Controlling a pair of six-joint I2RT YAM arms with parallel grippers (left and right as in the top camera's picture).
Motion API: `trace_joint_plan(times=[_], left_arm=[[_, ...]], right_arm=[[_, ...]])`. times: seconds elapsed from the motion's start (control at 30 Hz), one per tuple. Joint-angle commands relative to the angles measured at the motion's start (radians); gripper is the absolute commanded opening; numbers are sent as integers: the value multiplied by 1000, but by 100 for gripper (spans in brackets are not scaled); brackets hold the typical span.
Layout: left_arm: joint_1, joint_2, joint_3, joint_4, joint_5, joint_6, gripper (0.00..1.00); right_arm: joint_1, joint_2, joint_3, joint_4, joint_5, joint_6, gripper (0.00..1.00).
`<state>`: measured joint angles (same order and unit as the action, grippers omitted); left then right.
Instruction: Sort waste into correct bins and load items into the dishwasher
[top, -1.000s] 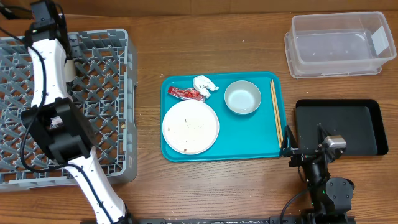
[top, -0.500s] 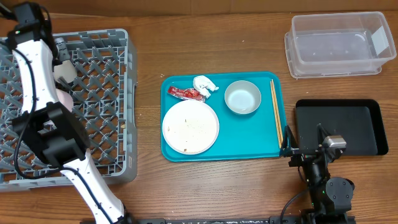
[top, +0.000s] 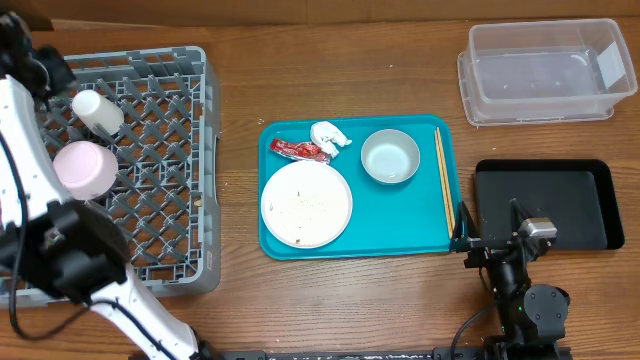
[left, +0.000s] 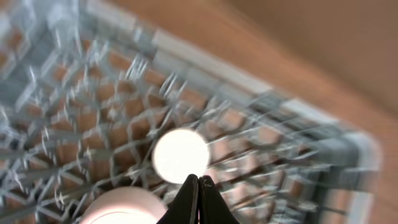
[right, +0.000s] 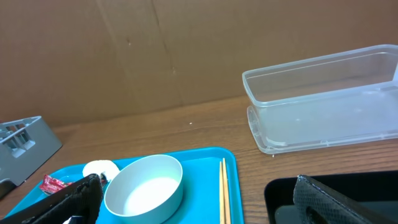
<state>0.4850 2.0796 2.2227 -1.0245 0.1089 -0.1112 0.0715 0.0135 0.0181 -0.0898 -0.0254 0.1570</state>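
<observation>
The grey dishwasher rack (top: 160, 150) at the left holds a white cup (top: 97, 111) lying on its side and a pinkish bowl (top: 85, 168). Above them, blurred in the left wrist view, my left gripper (left: 198, 185) is shut and empty over the cup (left: 180, 155) and bowl (left: 118, 210). On the teal tray (top: 400, 225) lie a red wrapper (top: 300, 150), a white tissue (top: 330, 135), a pale grey-blue bowl (top: 390, 157), a plate (top: 306, 204) with crumbs and chopsticks (top: 443, 180). My right gripper (right: 199, 208) is open above the table to the right of the tray, holding nothing.
A clear plastic tub (top: 545, 65) stands at the back right, with a shallow black tray (top: 560, 190) in front of it. The left arm (top: 25, 140) stretches over the rack's left side. Bare wooden table lies between rack and teal tray.
The left arm has swung left toward the rack's far corner, uncovering the cup and pinkish bowl lying in the rack. The right arm has not moved.
</observation>
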Motion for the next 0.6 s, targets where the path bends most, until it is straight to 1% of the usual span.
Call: trace_joint_plan(times=[0.0,0.03,0.07,0.13,0.17,0.2,0.23,0.27,0.33,0.4,0.43,0.5,0.57], left_arm=[[-69,-143,19,20,140,-29,4],[-101,-171,19,24,246,-70,4],[-121,-180,19,24,318,-104,7],[-167,-185,19,14,499,-163,16],[-190,-184,18,-2,588,-161,24],[-232,-176,17,-20,690,-147,27],[-269,-169,17,-38,742,-121,34],[-308,-162,17,-66,769,-84,53],[-405,-144,17,-138,766,9,90],[-511,-121,17,-211,696,85,98],[-559,-108,17,-237,638,90,100],[-663,-69,17,-279,500,89,97],[-758,-23,17,-308,399,89,89]], right_arm=[[-6,-11,-10,6,5,3,100],[-6,-11,-10,6,5,3,100],[-6,-11,-10,6,5,3,100],[-6,-11,-10,6,5,3,100],[-6,-11,-10,6,5,3,100],[-6,-11,-10,6,5,3,100],[-6,-11,-10,6,5,3,100],[-6,-11,-10,6,5,3,99],[-6,-11,-10,6,5,3,100],[-6,-11,-10,6,5,3,100],[-6,-11,-10,6,5,3,100],[-6,-11,-10,6,5,3,100],[-6,-11,-10,6,5,3,100]])
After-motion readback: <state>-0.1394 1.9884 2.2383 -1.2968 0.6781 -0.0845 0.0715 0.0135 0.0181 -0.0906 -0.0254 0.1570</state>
